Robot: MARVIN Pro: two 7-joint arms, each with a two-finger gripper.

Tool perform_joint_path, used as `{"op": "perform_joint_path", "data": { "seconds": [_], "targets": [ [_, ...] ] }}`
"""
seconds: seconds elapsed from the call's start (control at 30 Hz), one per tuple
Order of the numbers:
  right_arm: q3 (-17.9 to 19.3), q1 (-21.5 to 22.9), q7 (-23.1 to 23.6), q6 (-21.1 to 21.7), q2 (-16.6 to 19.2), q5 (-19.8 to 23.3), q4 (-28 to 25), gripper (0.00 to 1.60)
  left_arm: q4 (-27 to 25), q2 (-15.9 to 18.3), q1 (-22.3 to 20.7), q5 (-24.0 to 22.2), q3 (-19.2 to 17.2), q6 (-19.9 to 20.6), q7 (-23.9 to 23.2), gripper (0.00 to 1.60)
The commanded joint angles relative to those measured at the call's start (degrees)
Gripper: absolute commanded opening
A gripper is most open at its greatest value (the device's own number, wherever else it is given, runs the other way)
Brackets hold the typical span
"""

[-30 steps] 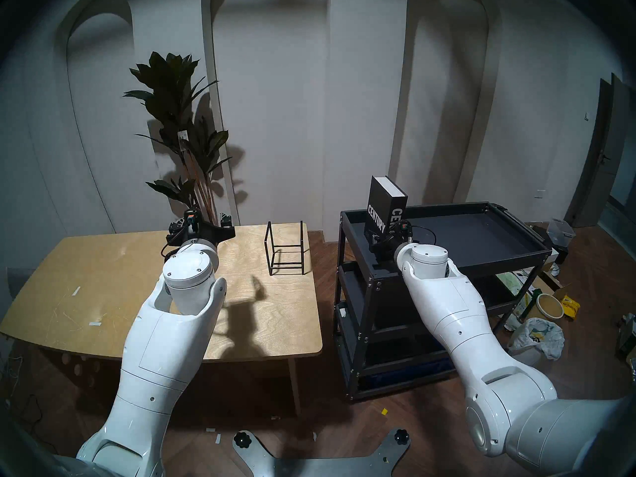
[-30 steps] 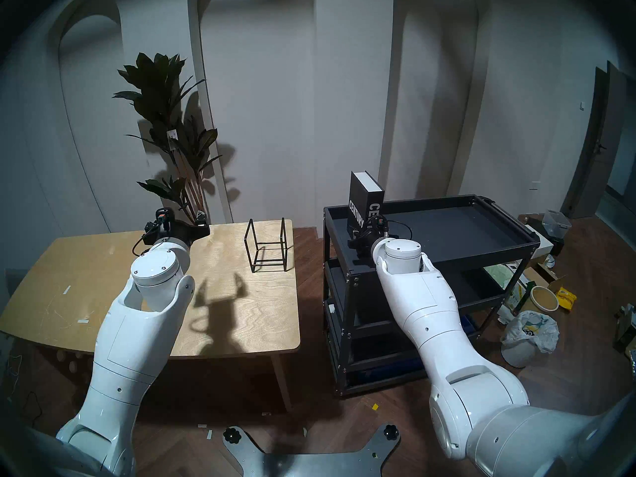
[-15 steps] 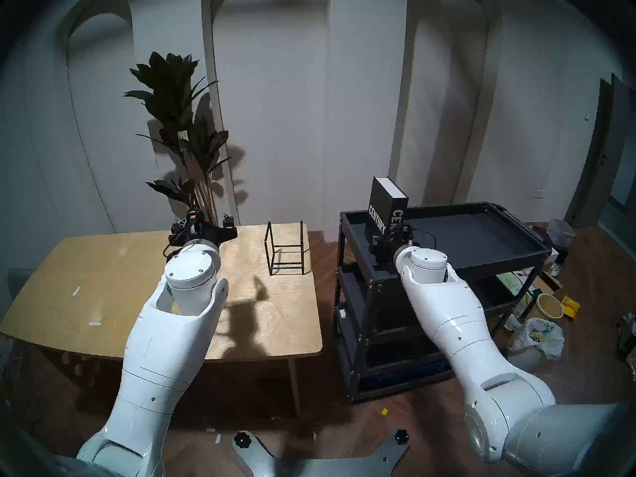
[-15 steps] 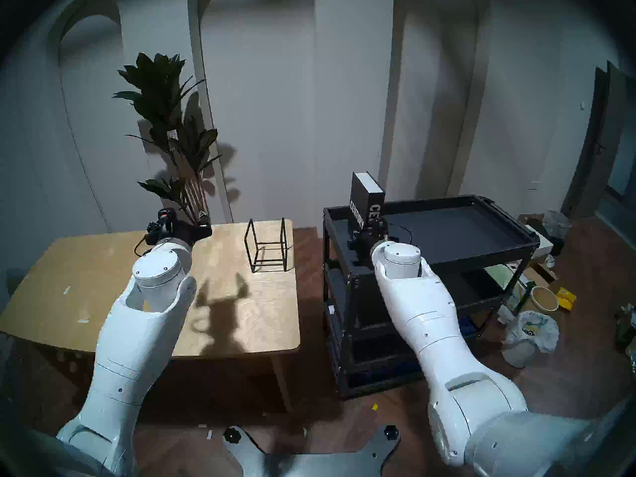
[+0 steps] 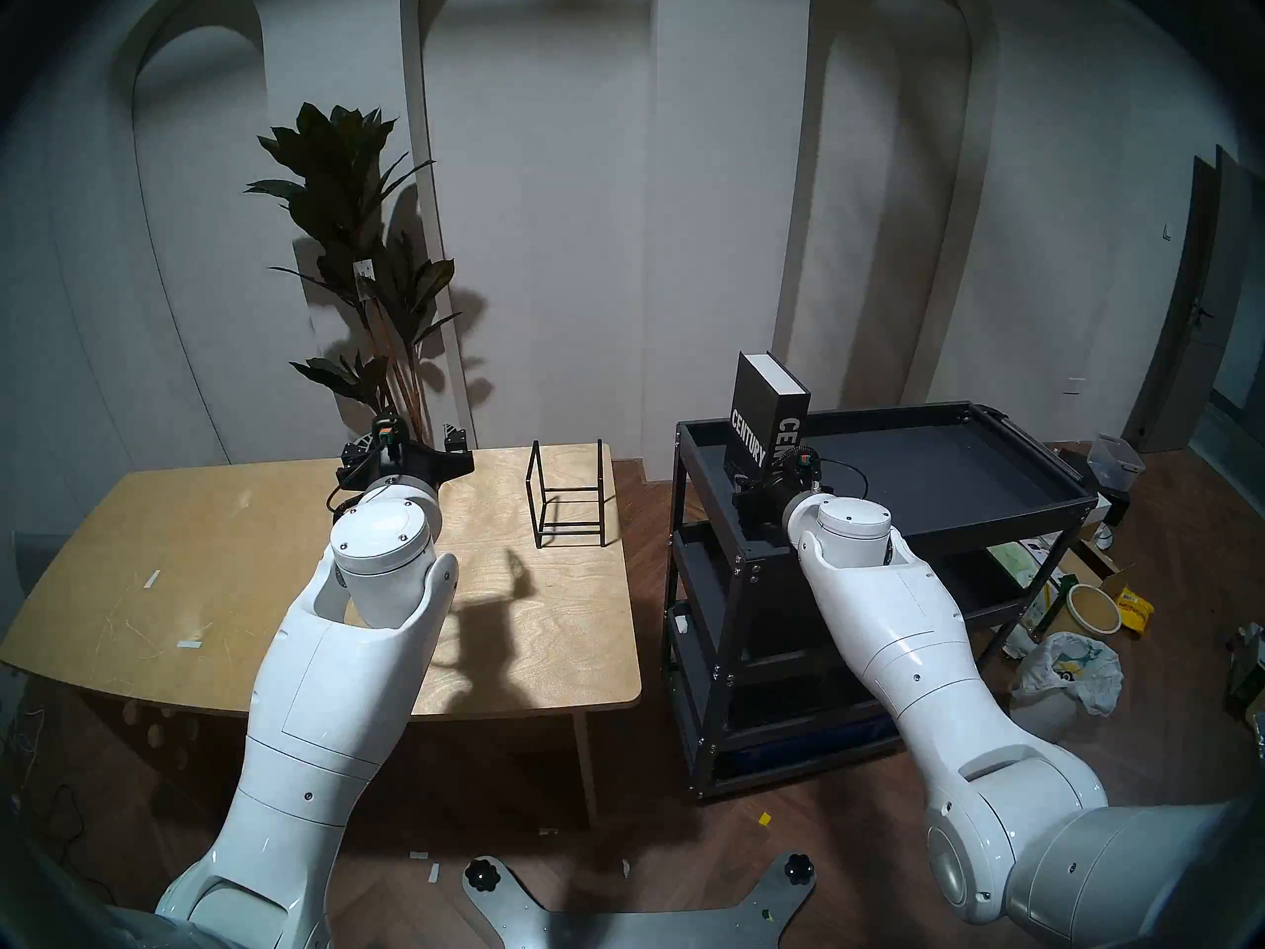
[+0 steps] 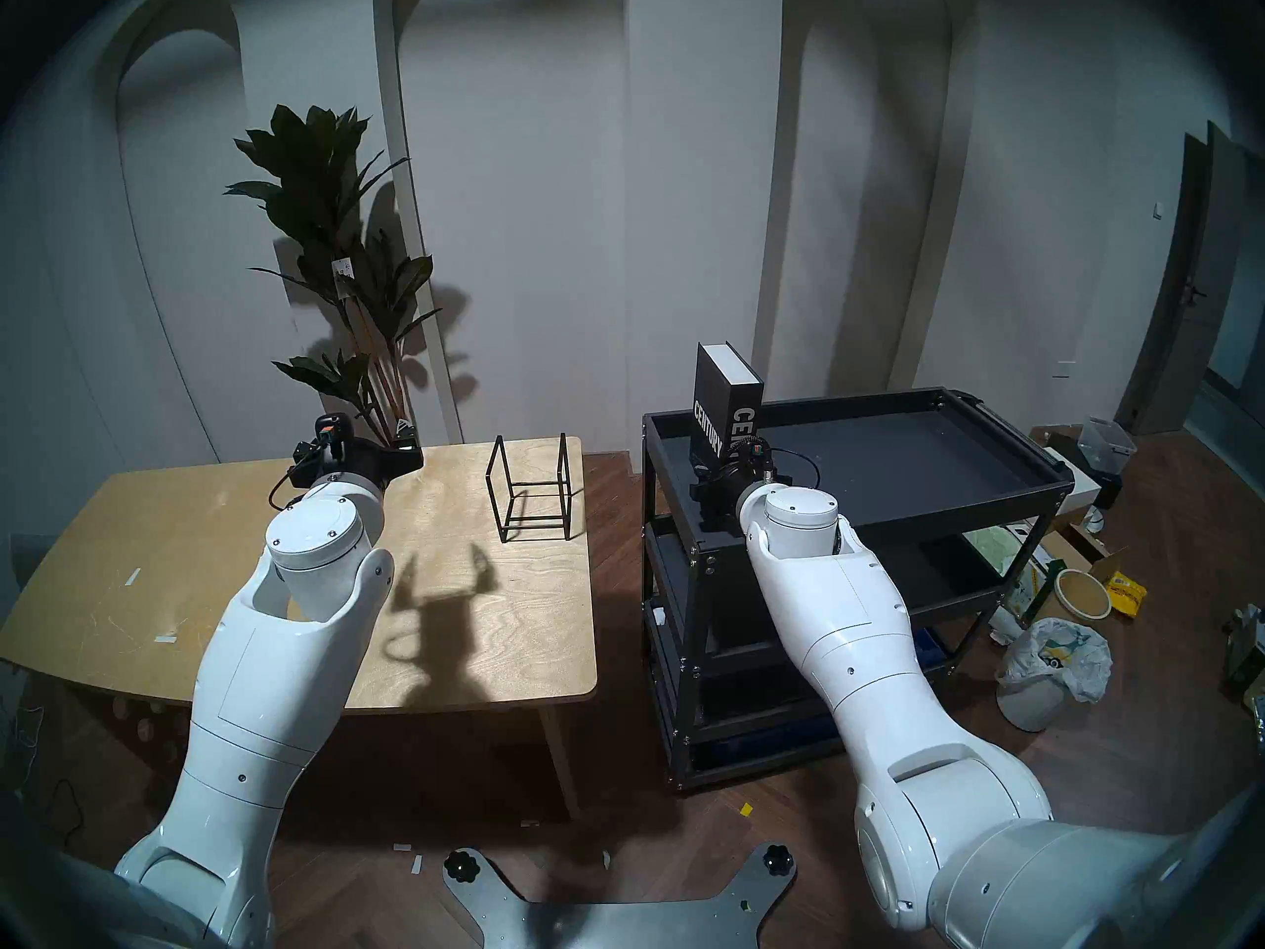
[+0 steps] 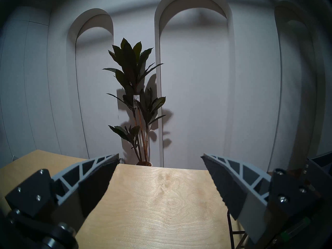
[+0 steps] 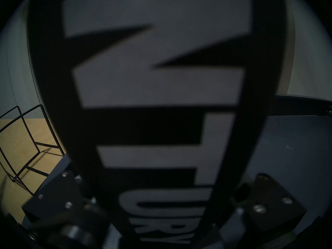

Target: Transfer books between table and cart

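Book point(image 5: 756, 413) "CENTURY" stands upright at the near-left corner of the cart's point(image 5: 958, 516) top tray, its lower spine clamped in the right hand point(image 5: 760, 478). Left hand point(image 7: 159, 173) hovers spread and empty over the desk point(image 5: 205, 550). Open the right hand, then back it away, leaving the book standing on the tray.

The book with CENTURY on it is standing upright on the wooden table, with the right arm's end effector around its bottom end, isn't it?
Not quite. The book stands upright on the top shelf of the black cart, not on the wooden table; the head view shows this. The right end effector is indeed around its bottom end.
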Motion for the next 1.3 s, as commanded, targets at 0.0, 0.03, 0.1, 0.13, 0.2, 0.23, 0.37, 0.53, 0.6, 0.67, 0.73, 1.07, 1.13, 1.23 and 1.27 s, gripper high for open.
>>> {"op": "perform_joint_path", "data": {
  "seconds": [0.0,0.03,0.1,0.13,0.2,0.23,0.37,0.53,0.6,0.67,0.73,1.07,1.13,1.23,1.27],
  "targets": [
    [0.5,-1.7,0.2,0.4,0.5,0.5,-2.1,1.6,-1.7,0.0,-0.7,0.2,0.2,0.2,0.1,1.6],
    [0.6,-1.8,0.2,0.4,0.6,0.6,-2.4,1.6,-1.8,0.0,-0.7,0.2,0.2,0.3,0.1,1.6],
    [0.7,-2.2,0.2,0.6,0.9,0.7,-3.4,1.6,-1.9,0.0,-0.7,0.2,0.3,0.3,0.1,1.6],
    [0.9,-2.4,0.3,0.7,0.9,0.9,-4.1,1.6,-1.9,0.0,-0.7,0.2,0.3,0.3,0.1,1.6],
    [1.3,-2.8,0.2,1.0,1.0,1.1,-5.4,1.6,-2.0,0.0,-0.7,0.2,0.3,0.3,0.2,1.6],
    [1.4,-3.0,0.0,1.0,1.1,1.1,-6.1,1.6,-2.0,0.0,-0.7,0.2,0.4,0.3,0.2,1.6],
    [2.1,-4.0,-0.1,2.2,1.4,1.6,-9.6,1.6,-2.1,0.0,-0.7,0.2,0.5,0.3,0.2,1.6],
    [2.9,-4.8,0.0,2.1,1.5,2.2,-12.5,1.6,-2.0,-0.1,-0.9,0.2,0.7,0.3,0.2,1.6],
    [3.2,-5.6,-0.2,2.6,1.7,2.3,-14.6,1.6,-1.9,-0.2,-0.9,0.1,0.8,0.3,0.2,1.6],
    [3.5,-6.0,-0.4,3.3,1.8,2.5,-16.1,1.6,-1.8,-0.3,-1.0,0.1,0.9,0.3,0.1,1.6],
    [3.9,-6.6,-1.1,4.0,1.7,2.7,-17.7,1.6,-1.7,-0.3,-1.1,0.1,1.0,0.3,0.1,1.6],
    [6.0,-8.8,-1.9,4.2,1.9,4.4,-24.0,1.6,-1.4,-0.5,-1.4,0.0,1.0,0.4,0.0,1.6],
    [6.5,-9.2,-1.8,4.8,1.7,5.2,-25.4,1.6,-1.3,-0.5,-1.4,0.0,1.0,0.4,0.0,1.6],
    [7.2,-9.8,-1.4,5.2,1.6,6.3,-27.4,1.6,-1.0,-0.6,-1.4,0.0,1.0,0.3,-0.1,1.6],
    [7.2,-10.3,-1.4,5.3,1.5,6.6,-28.4,1.6,-0.9,-0.5,-1.4,0.0,1.0,0.2,-0.1,1.6]
  ]
}}
